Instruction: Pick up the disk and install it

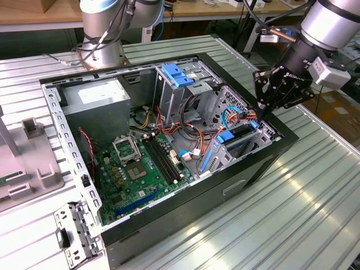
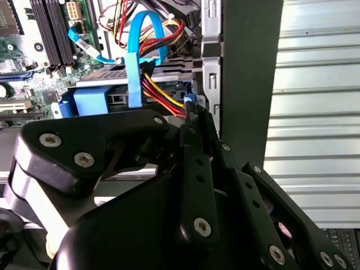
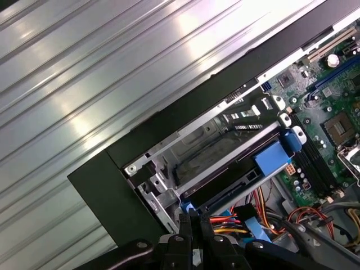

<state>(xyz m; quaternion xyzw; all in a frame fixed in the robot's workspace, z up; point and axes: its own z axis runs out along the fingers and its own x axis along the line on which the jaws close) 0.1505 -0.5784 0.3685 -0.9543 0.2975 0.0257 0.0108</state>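
My gripper (image 1: 260, 114) hangs over the open computer case (image 1: 281, 147) at the exterior view's right, jaws pressed together, fingertips just beside the seated disk (image 3: 236, 169).

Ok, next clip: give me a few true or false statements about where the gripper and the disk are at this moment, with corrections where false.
1. The gripper is over the drive bay corner of the open computer case, on the exterior view's right. True.
2. The disk lies out on the ribbed metal table beside the case. False: it sits inside the case, in the bay, with its blue side rail showing in the first wrist view.
3. The gripper's fingers are spread wide apart. False: in both wrist views they are closed together.
4. Coloured power wires and a blue flat cable run to the bay area just ahead of the fingertips. True.
5. The case's side panel is on. False: the motherboard is exposed.
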